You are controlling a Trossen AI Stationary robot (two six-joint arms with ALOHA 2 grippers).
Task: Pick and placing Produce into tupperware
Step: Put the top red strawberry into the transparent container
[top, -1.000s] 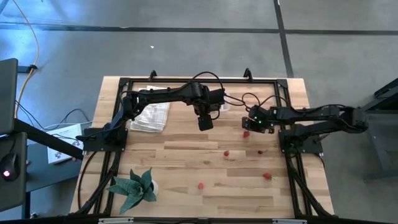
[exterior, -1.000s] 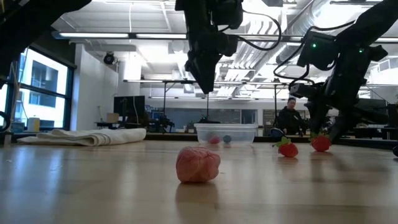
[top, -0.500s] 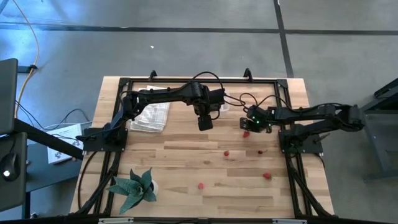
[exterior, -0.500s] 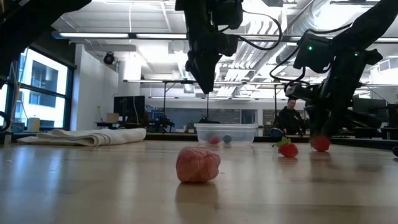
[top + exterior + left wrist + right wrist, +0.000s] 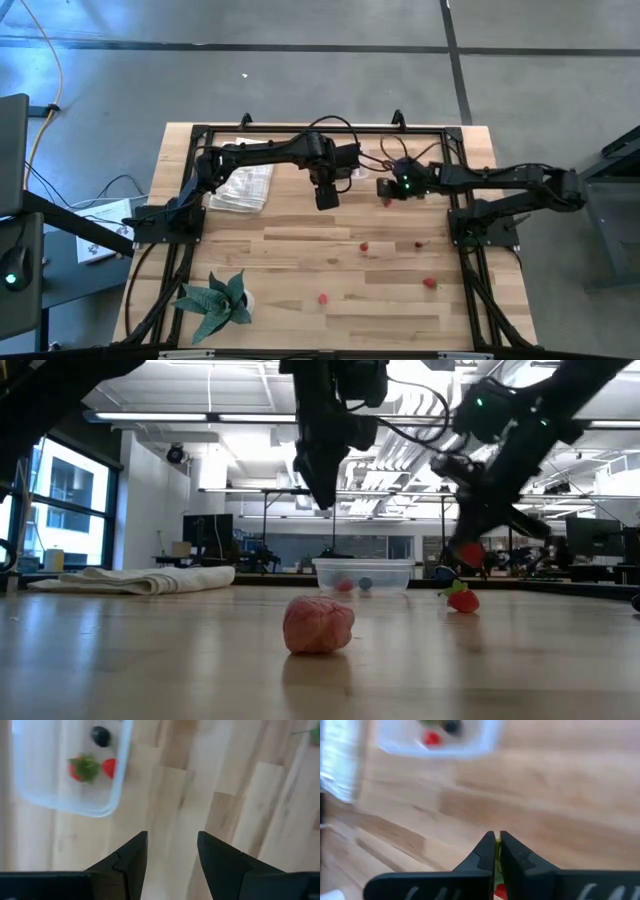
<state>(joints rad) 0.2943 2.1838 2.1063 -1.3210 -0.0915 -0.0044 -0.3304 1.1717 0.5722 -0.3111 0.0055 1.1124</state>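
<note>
On the left of the table lie the white cloth [image 5: 245, 186] and, nearer the front edge, the green plant [image 5: 217, 298]; neither matters to this step. The left gripper [image 5: 172, 851] hangs with its fingers spread and nothing between them, just beside the tupperware [image 5: 65, 802], which already holds 2 red pieces and 1 dark one. It should simply keep clear of the rim.

The right gripper [image 5: 497, 851] is nipped almost closed on a strawberry [image 5: 469, 552], carried above the wood; the wrist view shows only a sliver of red and green between the pads, so the grip looks shallow, though that is hard to judge. The tupperware [image 5: 440, 740] lies ahead of it. To finish well, bring the fingers right over the open middle of the box, away from the other arm, lower a little, then part them so the berry drops inside and does not bounce off the rim.

About 4 loose berries [image 5: 364, 246] wait on the table nearer the front.
</note>
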